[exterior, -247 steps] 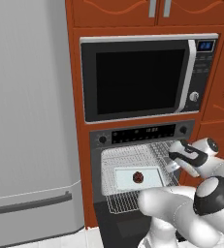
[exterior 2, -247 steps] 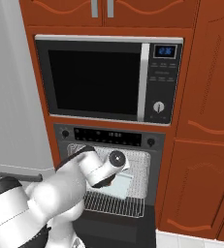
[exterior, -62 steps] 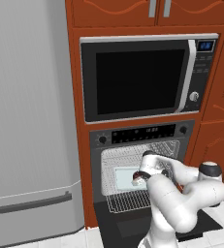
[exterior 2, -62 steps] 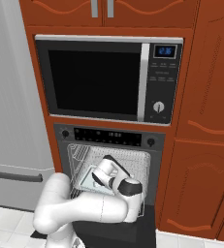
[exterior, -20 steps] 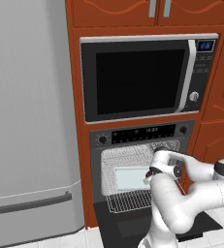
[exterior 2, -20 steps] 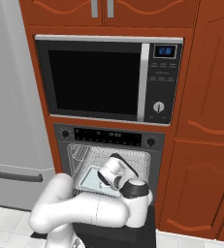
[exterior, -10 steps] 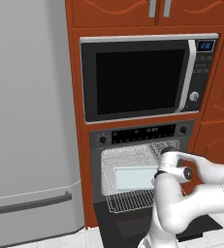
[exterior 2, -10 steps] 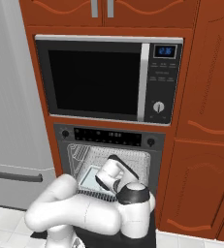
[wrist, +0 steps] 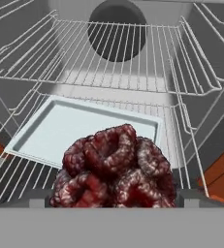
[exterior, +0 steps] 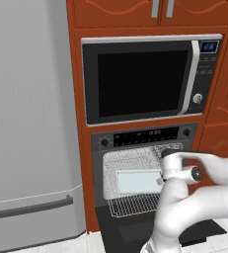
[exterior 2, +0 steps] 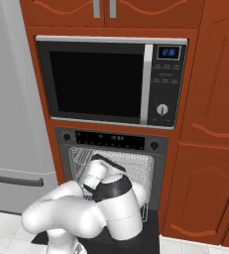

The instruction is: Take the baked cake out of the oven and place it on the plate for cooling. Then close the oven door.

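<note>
Cake (wrist: pixel 114 167) – dark reddish-brown, lumpy, sits right at 6 o'clock in hand view, close against the camera, between the two finger tips of the tool (wrist: pixel 114 199). Left tip (wrist: pixel 36 199) and right tip (wrist: pixel 191 198) show as small dark stubs just outside the lump at 7 and 5 o'clock. Tool jaws stand wide, one each side of cake; looks like they pinch it, but actual contact is hidden behind the lump – can't tell for sure.

Behind cake, toward 12 o'clock: pale baking tray (wrist: pixel 79 131) lies flat on lower wire rack (wrist: pixel 16 179). Cake is in front of tray's near edge, overlapping it in the pic. Upper wire rack (wrist: pixel 123 53) spans the cavity above; round dark fan opening (wrist: pixel 117 30) in back wall at 12 o'clock.

Left base view: oven (exterior: pixel 144 139) black, w/ control strip, cavity open & pale; tray (exterior: pixel 137 180) visible inside on rack. Oven door (exterior: pixel 130 230) hangs down open at 6 o'clock of the cavity. White arm comes in from 4 o'clock, wrist at cavity's right side, at 3 o'clock of tray; tool itself masked by wrist there.

Right base view: arm's elbow & wrist cover most of the cavity mouth; rack wire shows around them. Microwave (exterior 2: pixel 111 82) sits directly above oven, at 12 o'clock. Grey fridge (exterior: pixel 29 118) at 9 o'clock of oven in left base view. Orange-brown cabinets (exterior 2: pixel 210 124) at 3 o'clock in right base view.
</note>
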Robot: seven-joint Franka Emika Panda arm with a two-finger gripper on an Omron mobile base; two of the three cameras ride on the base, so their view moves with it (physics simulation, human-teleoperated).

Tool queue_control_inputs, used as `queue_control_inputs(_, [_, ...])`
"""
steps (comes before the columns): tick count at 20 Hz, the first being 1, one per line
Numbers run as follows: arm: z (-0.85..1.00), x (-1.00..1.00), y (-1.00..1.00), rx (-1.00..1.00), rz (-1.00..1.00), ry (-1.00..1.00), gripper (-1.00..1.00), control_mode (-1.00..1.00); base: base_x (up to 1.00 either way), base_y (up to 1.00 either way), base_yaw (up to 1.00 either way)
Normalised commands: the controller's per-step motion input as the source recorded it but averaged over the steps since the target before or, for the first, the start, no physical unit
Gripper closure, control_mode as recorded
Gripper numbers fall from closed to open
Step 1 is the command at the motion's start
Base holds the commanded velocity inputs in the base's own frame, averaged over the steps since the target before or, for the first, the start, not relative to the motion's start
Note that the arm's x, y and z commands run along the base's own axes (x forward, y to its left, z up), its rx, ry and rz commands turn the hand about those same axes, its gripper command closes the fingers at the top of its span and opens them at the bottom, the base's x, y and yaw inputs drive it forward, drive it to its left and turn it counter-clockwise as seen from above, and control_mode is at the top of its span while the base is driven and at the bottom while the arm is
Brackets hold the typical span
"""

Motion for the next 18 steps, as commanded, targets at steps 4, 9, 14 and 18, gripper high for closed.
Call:
queue_control_inputs(4, [0.96,-0.11,-0.17,0.00,-0.05,0.01,1.00,-1.00,0.00,0.00,0.00])
queue_control_inputs(9, [0.93,0.00,-0.30,0.04,-0.01,0.03,1.00,-1.00,0.00,0.00,0.00])
queue_control_inputs(14, [0.66,-0.08,-0.46,0.06,0.00,0.05,1.00,-1.00,0.00,0.00,0.00])
queue_control_inputs(18, [0.65,-0.12,-0.49,0.12,0.00,0.07,1.00,-1.00,0.00,0.00,0.00])
